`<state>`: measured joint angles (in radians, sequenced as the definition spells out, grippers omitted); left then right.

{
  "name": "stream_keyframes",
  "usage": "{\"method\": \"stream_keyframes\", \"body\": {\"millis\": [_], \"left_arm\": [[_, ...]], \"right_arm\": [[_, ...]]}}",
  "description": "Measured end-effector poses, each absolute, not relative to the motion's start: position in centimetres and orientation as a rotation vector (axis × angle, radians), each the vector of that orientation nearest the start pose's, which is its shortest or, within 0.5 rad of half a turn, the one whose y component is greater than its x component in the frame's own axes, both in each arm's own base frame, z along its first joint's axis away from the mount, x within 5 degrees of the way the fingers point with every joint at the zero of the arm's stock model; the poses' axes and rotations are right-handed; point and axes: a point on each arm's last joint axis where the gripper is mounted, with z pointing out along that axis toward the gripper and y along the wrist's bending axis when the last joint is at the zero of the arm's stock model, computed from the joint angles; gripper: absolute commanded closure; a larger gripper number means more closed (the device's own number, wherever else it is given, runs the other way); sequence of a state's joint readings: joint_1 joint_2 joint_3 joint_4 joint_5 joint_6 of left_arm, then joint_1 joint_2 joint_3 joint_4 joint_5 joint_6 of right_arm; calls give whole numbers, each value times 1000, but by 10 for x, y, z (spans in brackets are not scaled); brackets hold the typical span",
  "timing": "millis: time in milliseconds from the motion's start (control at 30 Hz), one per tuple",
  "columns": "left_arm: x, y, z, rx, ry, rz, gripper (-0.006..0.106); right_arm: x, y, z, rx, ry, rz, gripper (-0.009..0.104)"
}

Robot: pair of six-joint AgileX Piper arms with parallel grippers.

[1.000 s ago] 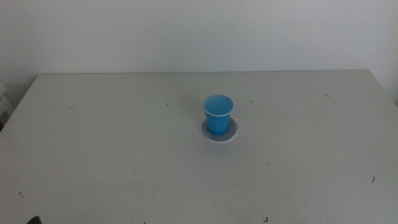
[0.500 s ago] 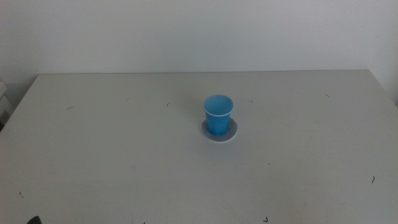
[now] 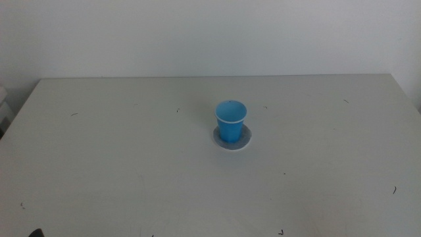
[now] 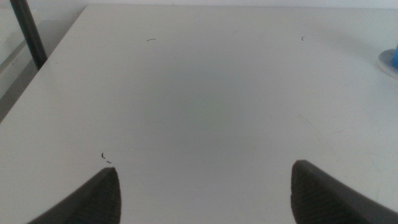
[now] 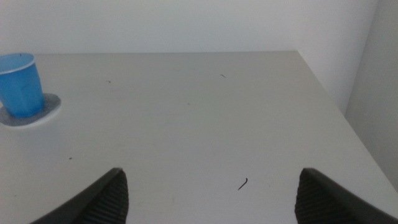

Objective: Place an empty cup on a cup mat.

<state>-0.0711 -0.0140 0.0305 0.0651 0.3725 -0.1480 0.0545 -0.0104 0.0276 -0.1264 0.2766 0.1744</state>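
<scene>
A bright blue cup (image 3: 231,120) stands upright on the round grey cup mat (image 3: 232,139) near the middle of the table. The right wrist view shows the cup (image 5: 20,84) on the mat (image 5: 30,114) too. The left wrist view shows only an edge of the mat (image 4: 389,61) with a sliver of blue. Neither arm reaches into the middle view; a dark tip (image 3: 34,233) shows at its bottom edge. My left gripper (image 4: 205,186) is open and empty over bare table, far from the cup. My right gripper (image 5: 208,190) is open and empty, also far from the cup.
The white table (image 3: 131,164) carries small dark scuff marks. A white wall stands behind it. The table's right edge (image 5: 336,99) and left edge (image 4: 43,68) show in the wrist views, with a dark post (image 4: 28,31) beyond the left edge.
</scene>
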Motion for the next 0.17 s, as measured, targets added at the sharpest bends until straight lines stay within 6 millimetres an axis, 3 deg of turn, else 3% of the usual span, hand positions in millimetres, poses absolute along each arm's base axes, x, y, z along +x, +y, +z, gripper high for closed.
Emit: {"method": "stream_keyframes", "body": {"millis": [167], "left_arm": [[53, -2, 170, -32, 1872, -87, -5]], "right_arm": [[55, 0, 181, 23, 1761, 51, 5]]}}
